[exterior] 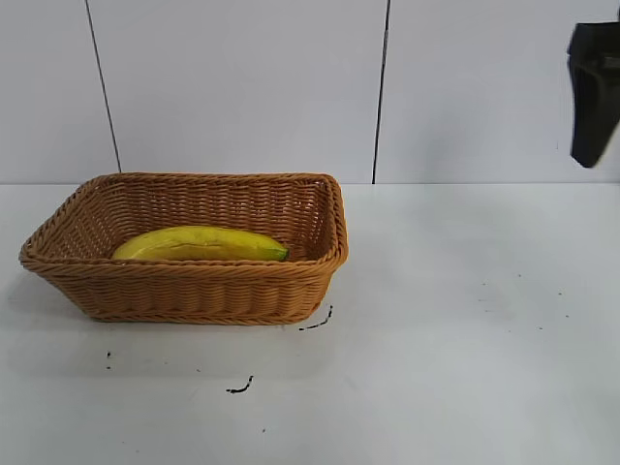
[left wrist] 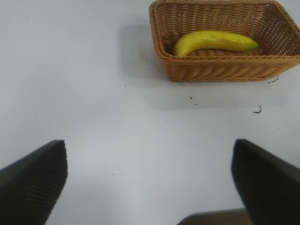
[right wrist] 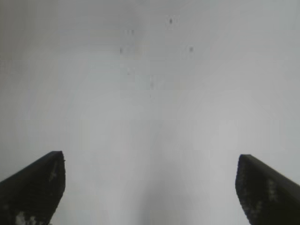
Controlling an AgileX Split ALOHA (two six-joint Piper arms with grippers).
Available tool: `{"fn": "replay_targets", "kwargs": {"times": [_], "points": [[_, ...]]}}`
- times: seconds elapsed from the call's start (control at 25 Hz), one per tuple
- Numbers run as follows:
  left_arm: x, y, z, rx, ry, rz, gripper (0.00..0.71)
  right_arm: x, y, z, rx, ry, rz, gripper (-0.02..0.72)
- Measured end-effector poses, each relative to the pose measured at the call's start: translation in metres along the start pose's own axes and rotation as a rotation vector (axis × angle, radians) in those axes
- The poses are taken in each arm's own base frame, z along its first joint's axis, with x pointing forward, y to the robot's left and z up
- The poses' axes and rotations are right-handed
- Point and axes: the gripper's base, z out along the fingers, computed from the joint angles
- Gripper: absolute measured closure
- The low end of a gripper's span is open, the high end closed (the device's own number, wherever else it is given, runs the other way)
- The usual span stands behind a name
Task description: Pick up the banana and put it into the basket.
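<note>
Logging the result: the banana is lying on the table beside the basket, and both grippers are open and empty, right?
Not quite. The banana lies inside the basket, not beside it, as the exterior view shows. Both the left gripper and right gripper are open and empty.

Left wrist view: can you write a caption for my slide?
Yellow banana lying inside the wicker basket, seen past the open, empty left tool above the white table.
</note>
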Motion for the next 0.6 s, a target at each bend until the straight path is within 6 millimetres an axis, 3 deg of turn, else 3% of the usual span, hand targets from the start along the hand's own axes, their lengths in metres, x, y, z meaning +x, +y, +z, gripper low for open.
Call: {"fn": "replay_targets", "kwargs": {"times": [0.24,0.6], "points": [[0.0,0.0,0.0,0.0,0.0,0.0,0.02,0.088,0.002,-0.016,0.001,-0.062,-0.001,0.011],[0.0,0.0,0.0,0.0,0.0,0.0,0.02,0.182,0.004,-0.008,0.006,-0.361,-0.003,0.011]]}}
